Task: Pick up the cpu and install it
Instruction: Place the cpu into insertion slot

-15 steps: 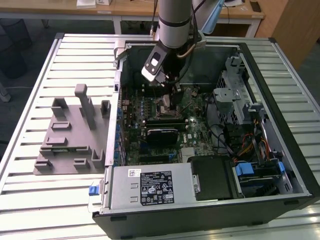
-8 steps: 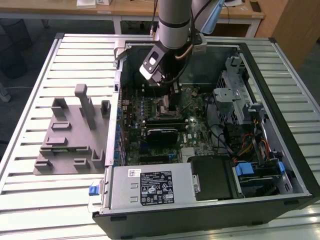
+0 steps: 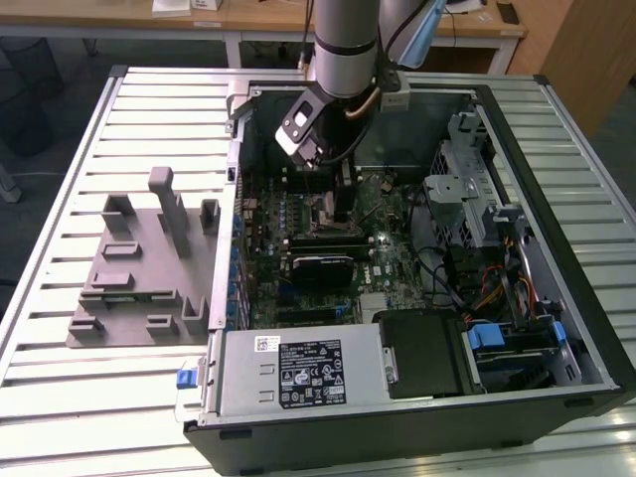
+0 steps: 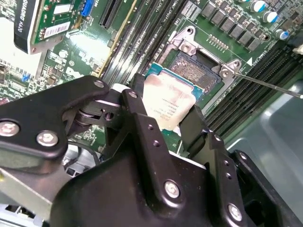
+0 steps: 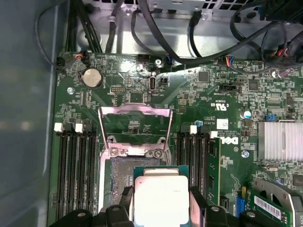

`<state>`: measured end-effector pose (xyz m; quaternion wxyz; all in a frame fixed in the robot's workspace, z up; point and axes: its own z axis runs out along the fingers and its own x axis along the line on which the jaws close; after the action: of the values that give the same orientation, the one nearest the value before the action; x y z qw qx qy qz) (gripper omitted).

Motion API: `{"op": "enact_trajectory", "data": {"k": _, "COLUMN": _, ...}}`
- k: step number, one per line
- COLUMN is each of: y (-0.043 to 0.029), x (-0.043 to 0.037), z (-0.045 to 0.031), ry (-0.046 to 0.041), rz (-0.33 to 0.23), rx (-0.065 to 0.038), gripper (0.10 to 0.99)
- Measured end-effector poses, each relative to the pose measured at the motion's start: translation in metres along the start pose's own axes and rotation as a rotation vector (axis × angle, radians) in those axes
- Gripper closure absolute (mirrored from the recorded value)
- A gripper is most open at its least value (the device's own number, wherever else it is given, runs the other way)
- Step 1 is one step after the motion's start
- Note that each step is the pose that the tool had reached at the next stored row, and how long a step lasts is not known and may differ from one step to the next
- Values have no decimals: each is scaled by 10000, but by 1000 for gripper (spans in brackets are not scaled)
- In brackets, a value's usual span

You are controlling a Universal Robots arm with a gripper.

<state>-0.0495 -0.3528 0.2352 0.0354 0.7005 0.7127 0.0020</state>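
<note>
The cpu [image 4: 166, 100], a flat square chip with a silvery top and a green rim, is clamped by two opposite edges between my gripper's [image 4: 165, 118] black fingers [image 4: 138, 109]. It hangs just above the motherboard, overlapping one edge of the open socket [image 4: 198, 71], whose dark contact field shows beyond it. In the first wrist view the cpu [image 5: 161, 196] partly covers the socket [image 5: 124, 174], and the socket's metal load frame [image 5: 135, 124] is swung open. In the exterior view my gripper [image 3: 341, 196] reaches down into the computer case over the socket [image 3: 320, 217].
The open computer case [image 3: 596, 328] lies flat on a slatted metal table [image 3: 60, 397]. A grey plastic tray with upright pegs [image 3: 139, 268] stands to the case's left in the exterior view. Memory slots [image 5: 75, 165] flank the socket. Cables [image 5: 156, 28] and a finned heatsink [image 5: 280, 141] are nearby.
</note>
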Motion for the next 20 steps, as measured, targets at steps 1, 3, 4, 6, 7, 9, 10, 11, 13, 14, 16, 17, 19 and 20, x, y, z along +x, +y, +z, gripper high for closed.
{"op": "enact_trajectory", "data": {"k": 1, "y": 0, "x": 11, "z": 6, "ry": -56, "rz": -2, "rx": 1, "gripper": 541}}
{"op": "enact_trajectory", "data": {"k": 3, "y": -1, "x": 25, "z": 28, "ry": -65, "rz": -2, "rx": 0, "gripper": 541}}
{"op": "enact_trajectory", "data": {"k": 4, "y": -1, "x": 27, "z": 38, "ry": -66, "rz": -3, "rx": 1, "gripper": 541}}
{"op": "enact_trajectory", "data": {"k": 6, "y": -2, "x": 31, "z": 57, "ry": -59, "rz": -4, "rx": 0, "gripper": 541}}
{"op": "enact_trajectory", "data": {"k": 7, "y": -3, "x": 31, "z": 63, "ry": -46, "rz": -3, "rx": 1, "gripper": 541}}
{"op": "enact_trajectory", "data": {"k": 9, "y": -4, "x": 32, "z": 71, "ry": 58, "rz": 4, "rx": 0, "gripper": 541}}
{"op": "enact_trajectory", "data": {"k": 10, "y": -4, "x": 32, "z": 75, "ry": 142, "rz": 8, "rx": -1, "gripper": 541}}
{"op": "enact_trajectory", "data": {"k": 11, "y": -4, "x": 32, "z": 81, "ry": 262, "rz": 14, "rx": -3, "gripper": 541}}
{"op": "enact_trajectory", "data": {"k": 13, "y": -5, "x": 34, "z": 98, "ry": 272, "rz": 16, "rx": -5, "gripper": 541}}
{"op": "enact_trajectory", "data": {"k": 14, "y": -6, "x": 34, "z": 111, "ry": 270, "rz": 15, "rx": -4, "gripper": 541}}
{"op": "enact_trajectory", "data": {"k": 16, "y": -6, "x": 40, "z": 133, "ry": 270, "rz": 13, "rx": -4, "gripper": 541}}
{"op": "enact_trajectory", "data": {"k": 17, "y": -7, "x": 47, "z": 140, "ry": 269, "rz": 14, "rx": -3, "gripper": 541}}
{"op": "enact_trajectory", "data": {"k": 19, "y": -7, "x": 65, "z": 154, "ry": 269, "rz": 14, "rx": -4, "gripper": 541}}
{"op": "enact_trajectory", "data": {"k": 20, "y": -8, "x": 74, "z": 162, "ry": 270, "rz": 14, "rx": -4, "gripper": 541}}
